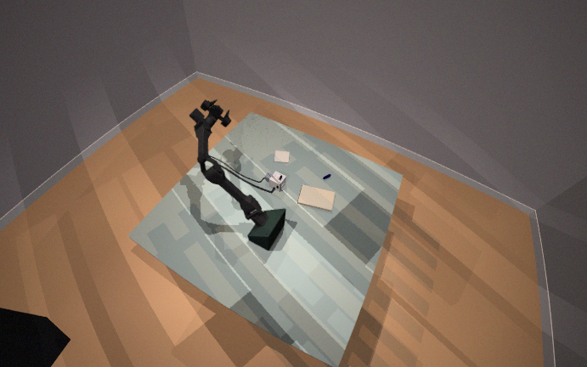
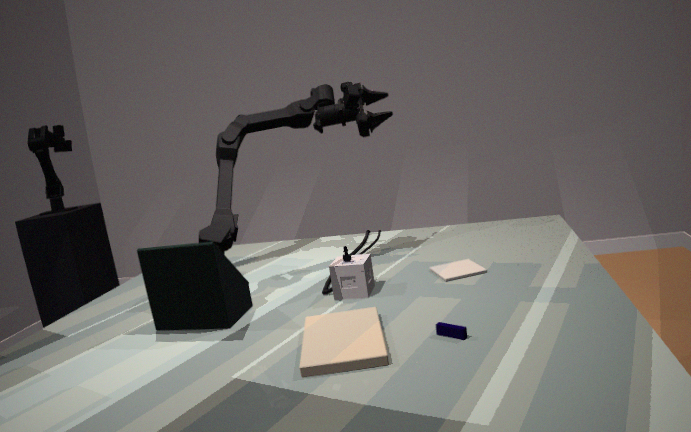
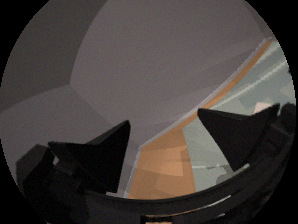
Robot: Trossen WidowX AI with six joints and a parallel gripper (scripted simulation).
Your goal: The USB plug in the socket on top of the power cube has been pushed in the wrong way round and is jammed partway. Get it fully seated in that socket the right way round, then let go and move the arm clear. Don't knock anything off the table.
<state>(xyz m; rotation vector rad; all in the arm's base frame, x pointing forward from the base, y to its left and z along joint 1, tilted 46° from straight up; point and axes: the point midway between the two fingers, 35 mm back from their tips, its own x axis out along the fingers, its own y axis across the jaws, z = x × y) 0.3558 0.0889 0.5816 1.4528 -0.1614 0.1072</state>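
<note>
The white power cube (image 1: 277, 181) (image 2: 352, 277) stands near the middle of the table. A small black USB plug (image 1: 279, 177) (image 2: 346, 254) sticks up from the socket on its top; I cannot tell how deep it sits or which way round. Black cables (image 1: 240, 174) (image 2: 366, 241) run off from the cube. My gripper (image 1: 217, 109) (image 2: 382, 105) (image 3: 164, 117) is open and empty. It hangs high in the air, far above the table and well away from the cube. The wrist view shows only wall, floor and a table corner between the fingers.
A large beige pad (image 1: 316, 197) (image 2: 343, 340) lies in front of the cube. A small beige pad (image 1: 281, 156) (image 2: 457, 269) lies behind it. A small dark blue block (image 1: 326, 176) (image 2: 451, 330) lies to the side. The arm's dark base (image 1: 268, 228) (image 2: 191, 284) stands on the table (image 1: 313, 283) (image 2: 551, 343).
</note>
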